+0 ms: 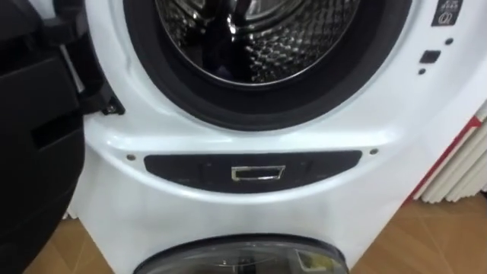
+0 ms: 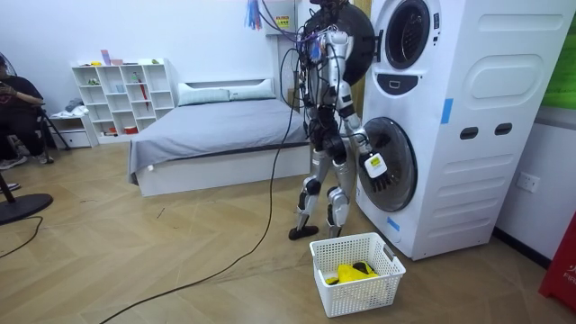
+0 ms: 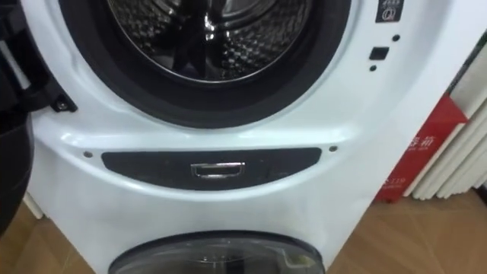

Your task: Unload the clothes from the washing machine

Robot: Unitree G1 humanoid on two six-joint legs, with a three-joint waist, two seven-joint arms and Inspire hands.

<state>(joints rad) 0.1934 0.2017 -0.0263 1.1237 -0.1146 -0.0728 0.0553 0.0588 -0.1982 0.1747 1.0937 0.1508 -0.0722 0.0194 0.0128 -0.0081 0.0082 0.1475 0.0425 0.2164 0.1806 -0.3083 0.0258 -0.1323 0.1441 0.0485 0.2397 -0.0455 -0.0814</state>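
One white basket (image 2: pixel 351 299) sits on the floor by the washing machine's (image 2: pixel 486 135) lower front corner, yellow clothes (image 2: pixel 349 272) heaped inside. The right hand (image 2: pixel 379 176) hangs before the lower door (image 2: pixel 400 148), fingers loose and straight. The upper drum (image 1: pixel 281 42) stands open, its steel wall showing.

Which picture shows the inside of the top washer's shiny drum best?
The left eye view: the drum is close, its dimpled metal wall plain. The right eye view shows nearly the same. The room view shows it far off, as a dark round opening.
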